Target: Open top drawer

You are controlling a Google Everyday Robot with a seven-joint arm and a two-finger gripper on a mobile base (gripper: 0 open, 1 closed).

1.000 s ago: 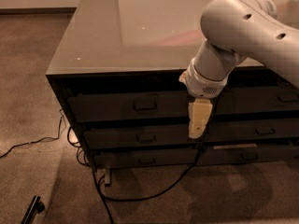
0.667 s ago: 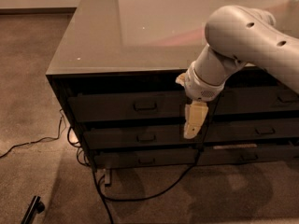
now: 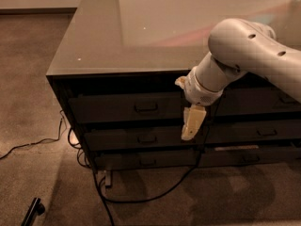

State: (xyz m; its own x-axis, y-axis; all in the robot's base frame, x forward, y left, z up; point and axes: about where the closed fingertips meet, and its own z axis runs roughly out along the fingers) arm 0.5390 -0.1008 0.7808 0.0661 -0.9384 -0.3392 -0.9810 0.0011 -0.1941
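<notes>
1. The tool (image 3: 188, 134) hangs pointing downward from the pale arm (image 3: 244, 46), in front of the dark drawer unit. It sits near the seam between the left and right columns of drawers.
2. The tool is apart. Nothing shows in its hold, and it is unclear whether it touches the drawer fronts behind it.
3. The tip of the tool is level with the middle drawer (image 3: 113, 140), and its upper part crosses the right end of the top drawer (image 3: 103, 108).
4. The top drawer lies just under the glossy grey counter (image 3: 103, 36), in the left column. Its front is in line with the fronts below, and nothing of its inside shows.
5. Its small loop handle (image 3: 146, 108) sits mid-front, to the camera's left of the tool and clear of it.
6. The middle drawer and the bottom drawer (image 3: 127, 160) beneath it are likewise pushed in, so their contents are hidden.
7. The right-hand column (image 3: 263, 132) is partly hidden by the arm.
8. Dark cables (image 3: 141, 199) trail over the floor (image 3: 28, 102) below the unit.
</notes>
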